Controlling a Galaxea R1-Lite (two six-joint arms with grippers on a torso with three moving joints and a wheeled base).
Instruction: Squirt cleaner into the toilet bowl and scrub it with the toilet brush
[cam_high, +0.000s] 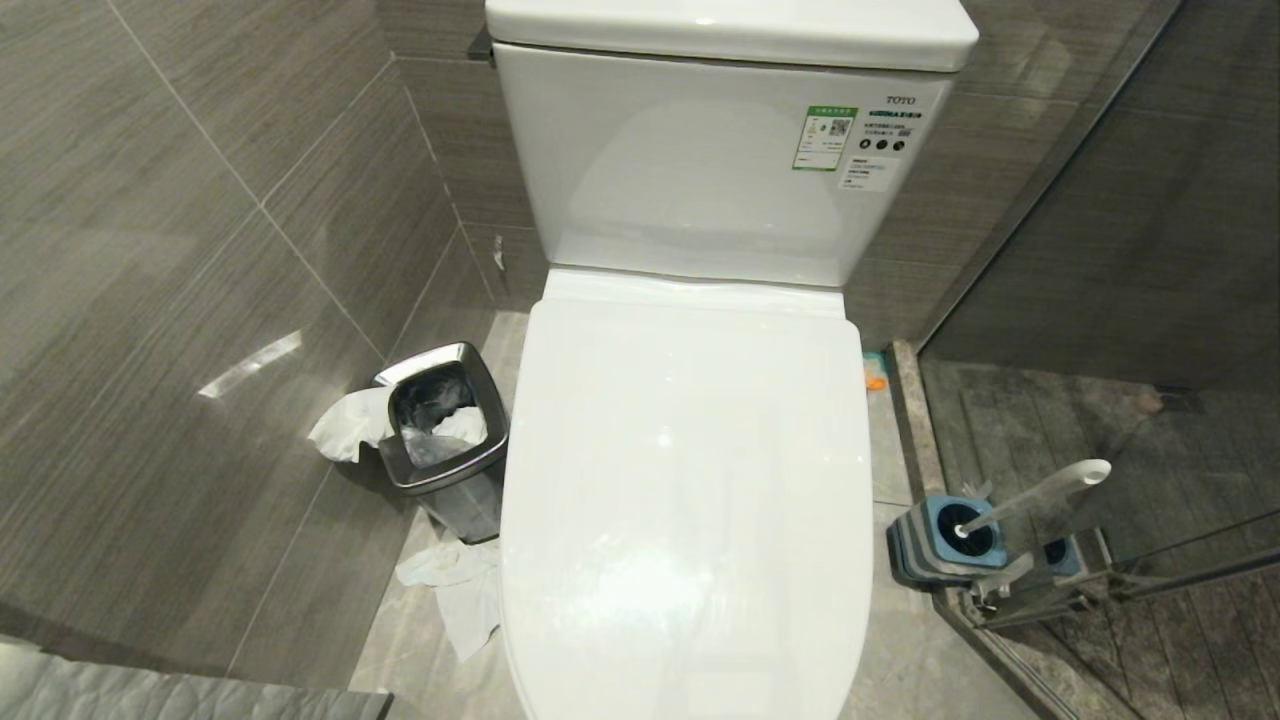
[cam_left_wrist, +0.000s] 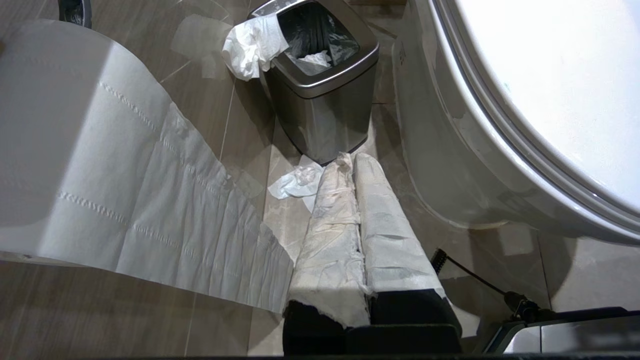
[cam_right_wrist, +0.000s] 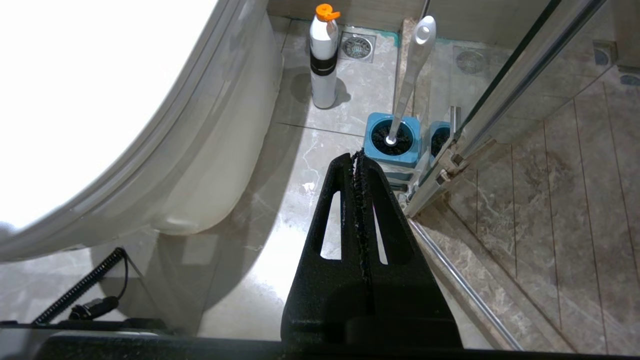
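While the head view hides both clenched claws, wrist views show the right claw (cam_right_wrist: 356, 159) near the toilet brush (cam_right_wrist: 413, 65), the cleaner (cam_right_wrist: 323, 60) beyond, and the left claw (cam_left_wrist: 354, 161) before the steel bin (cam_left_wrist: 320, 95).

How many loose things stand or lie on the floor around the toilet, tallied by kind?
Cleaner bottle: 1
Toilet brush in its holder: 1
Steel bin: 1
Crumpled tissue on the floor: 1
Total: 4

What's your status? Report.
Left gripper and right gripper shut, empty, parked low. Cleaner and toilet brush untouched on floor. Toilet lid down, covering the bowl.
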